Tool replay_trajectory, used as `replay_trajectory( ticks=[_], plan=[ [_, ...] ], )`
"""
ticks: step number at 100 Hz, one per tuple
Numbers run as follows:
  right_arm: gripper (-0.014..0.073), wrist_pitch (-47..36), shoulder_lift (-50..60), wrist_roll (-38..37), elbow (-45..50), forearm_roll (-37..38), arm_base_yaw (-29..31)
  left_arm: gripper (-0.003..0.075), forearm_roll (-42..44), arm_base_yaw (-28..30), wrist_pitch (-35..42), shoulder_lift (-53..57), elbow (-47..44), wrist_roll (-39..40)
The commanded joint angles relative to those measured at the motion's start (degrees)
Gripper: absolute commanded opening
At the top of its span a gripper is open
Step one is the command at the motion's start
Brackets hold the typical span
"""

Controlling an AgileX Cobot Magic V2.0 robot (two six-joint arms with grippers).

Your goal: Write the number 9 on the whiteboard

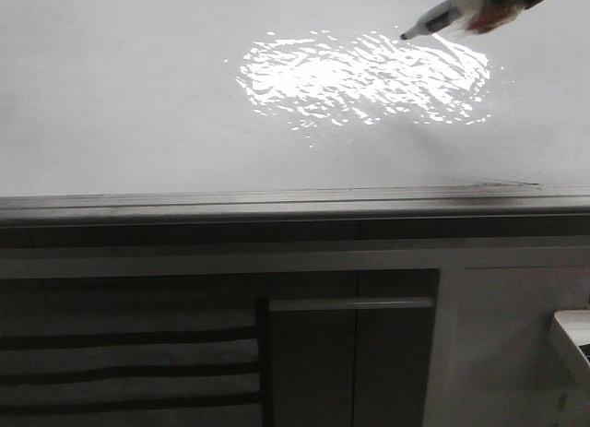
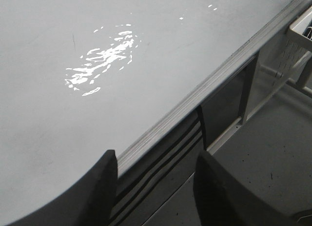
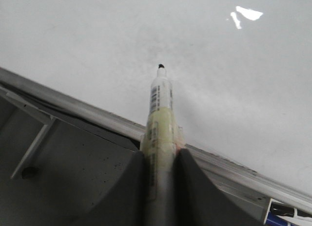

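Across the upper half of the front view lies the whiteboard point(image 1: 138, 104), glossy and pale grey, with a bright rippled glare patch point(image 1: 359, 77) and a grey metal edge strip point(image 1: 277, 206); dark cabinet fronts point(image 1: 184, 353) stand below. The right tool point(image 3: 161, 162) is clamped on a marker point(image 3: 160, 104), whose long axis slants down with the black tip point(image 1: 404, 36) toward the board, beside the glare. The left tool point(image 2: 156, 187) hangs with its fingers apart, holding nothing. I can see no number 9 on the board.

Left pincer point(image 2: 155, 187) empty, jaws apart, over whiteboard point(image 2: 73, 138) edge strip point(image 2: 204, 89).

Right tool point(image 3: 160, 162) cut by frame edge, marker point(image 1: 441, 17) barrel mostly out of frame, tip contact with whiteboard point(image 1: 138, 104) perhaps unclear
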State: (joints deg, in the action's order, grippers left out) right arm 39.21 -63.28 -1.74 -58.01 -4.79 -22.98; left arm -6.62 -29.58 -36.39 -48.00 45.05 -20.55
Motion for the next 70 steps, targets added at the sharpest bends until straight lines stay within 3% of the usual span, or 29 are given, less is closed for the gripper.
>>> replay_trajectory(
  ticks=[1,48,70],
  plan=[
    [-0.0045,-1.5,-0.6,0.0,-2.6,-1.7,1.1,0.0335,-1.1,0.1,3.9,0.4,1.6,0.7],
    [-0.0045,-13.2,-10.0,0.1,-3.5,-2.5,0.5,0.0335,-1.2,0.1,3.9,0.4,1.6,0.7],
    [-0.0045,-4.5,-13.7,1.7,-5.1,-0.8,-1.3,0.0335,-1.2,0.1,4.0,0.4,1.6,0.6]
  ],
)
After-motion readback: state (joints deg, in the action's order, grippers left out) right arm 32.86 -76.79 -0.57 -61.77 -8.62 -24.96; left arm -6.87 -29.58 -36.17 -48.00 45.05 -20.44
